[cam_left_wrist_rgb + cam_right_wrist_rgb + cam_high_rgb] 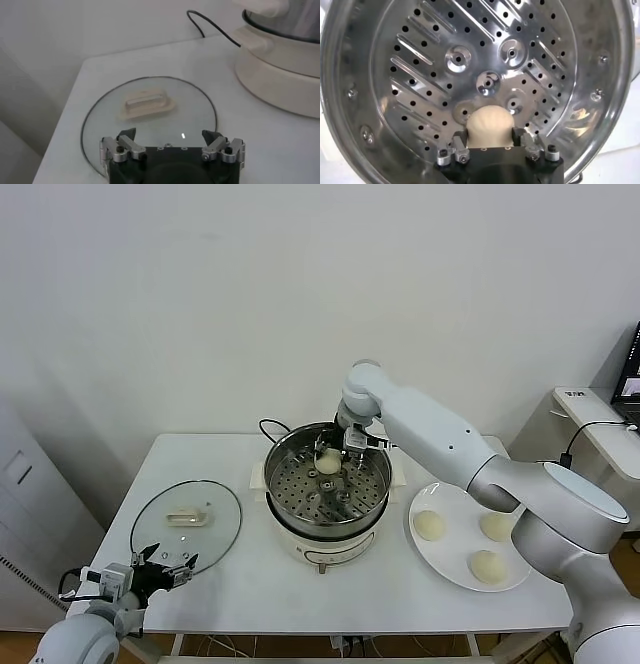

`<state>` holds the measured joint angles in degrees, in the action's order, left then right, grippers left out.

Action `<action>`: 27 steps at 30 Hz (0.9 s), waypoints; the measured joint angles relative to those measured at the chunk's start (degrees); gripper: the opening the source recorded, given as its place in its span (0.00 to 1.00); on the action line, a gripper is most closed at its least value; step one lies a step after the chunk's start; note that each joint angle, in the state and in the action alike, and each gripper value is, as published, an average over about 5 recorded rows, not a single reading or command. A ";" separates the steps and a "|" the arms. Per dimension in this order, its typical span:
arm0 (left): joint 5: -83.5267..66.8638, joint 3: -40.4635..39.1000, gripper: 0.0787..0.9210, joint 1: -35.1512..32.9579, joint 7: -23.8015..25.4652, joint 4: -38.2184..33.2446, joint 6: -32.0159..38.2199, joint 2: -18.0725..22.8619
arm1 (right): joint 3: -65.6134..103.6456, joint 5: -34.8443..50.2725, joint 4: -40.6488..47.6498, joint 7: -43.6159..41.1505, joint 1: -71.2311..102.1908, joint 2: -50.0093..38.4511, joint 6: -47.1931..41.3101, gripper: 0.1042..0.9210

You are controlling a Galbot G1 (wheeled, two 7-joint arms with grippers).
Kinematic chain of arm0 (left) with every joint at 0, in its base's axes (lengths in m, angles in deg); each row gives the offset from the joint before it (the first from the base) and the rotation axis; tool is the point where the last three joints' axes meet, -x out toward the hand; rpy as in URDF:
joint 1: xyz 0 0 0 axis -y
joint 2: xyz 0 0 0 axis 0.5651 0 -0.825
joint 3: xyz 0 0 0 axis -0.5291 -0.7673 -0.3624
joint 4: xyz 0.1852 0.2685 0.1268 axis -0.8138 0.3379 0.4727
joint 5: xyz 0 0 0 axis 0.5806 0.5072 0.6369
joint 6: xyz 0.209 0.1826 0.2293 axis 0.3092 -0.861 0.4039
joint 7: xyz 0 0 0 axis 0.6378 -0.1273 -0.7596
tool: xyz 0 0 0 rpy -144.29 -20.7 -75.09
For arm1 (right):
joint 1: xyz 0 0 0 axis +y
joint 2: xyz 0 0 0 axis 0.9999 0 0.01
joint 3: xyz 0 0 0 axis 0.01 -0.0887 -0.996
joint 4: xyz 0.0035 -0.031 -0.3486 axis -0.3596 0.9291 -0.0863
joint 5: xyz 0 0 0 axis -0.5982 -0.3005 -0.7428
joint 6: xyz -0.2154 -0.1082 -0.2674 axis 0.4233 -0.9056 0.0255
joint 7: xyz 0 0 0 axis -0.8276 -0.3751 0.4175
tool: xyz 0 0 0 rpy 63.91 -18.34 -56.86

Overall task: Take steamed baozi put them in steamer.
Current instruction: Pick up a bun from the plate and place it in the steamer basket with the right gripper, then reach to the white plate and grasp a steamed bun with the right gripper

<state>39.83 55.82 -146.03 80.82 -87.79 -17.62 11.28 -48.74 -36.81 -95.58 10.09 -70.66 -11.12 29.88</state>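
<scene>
The steamer [296, 520] is a shiny perforated steel basket [420, 60] on a white pot base at mid-table. My right gripper [331, 454] reaches down into it, opening to release one cream-white baozi [490, 124] that sits on the holed bottom, a finger on each side of the bun. In the head view this baozi [328, 468] shows just under the fingers. Three more baozi [429, 525] [497, 526] [487, 566] lie on the white plate [458, 536] to the steamer's right. My left gripper [160, 570] is parked open at the table's front left corner.
A round glass lid [186, 524] with a cream handle lies flat left of the steamer, right before the left gripper [168, 136]. A black cable [268, 427] runs behind the pot. A white side stand [590, 419] is at the far right.
</scene>
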 measured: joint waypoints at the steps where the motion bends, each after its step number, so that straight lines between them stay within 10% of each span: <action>1: -0.05 0.02 0.88 0.00 0.00 0.00 0.01 -0.01 | -0.16 0.54 -0.13 -0.10 -0.32 -0.22 0.00 0.80; 27: -0.68 2.19 0.88 -1.94 -0.21 -2.22 0.15 0.56 | -30.55 49.88 -7.60 -7.81 -24.24 -23.48 -13.05 0.88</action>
<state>39.15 58.01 -147.97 80.61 -90.01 -17.47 11.84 -79.28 13.07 -103.18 2.28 -94.90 -34.59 16.83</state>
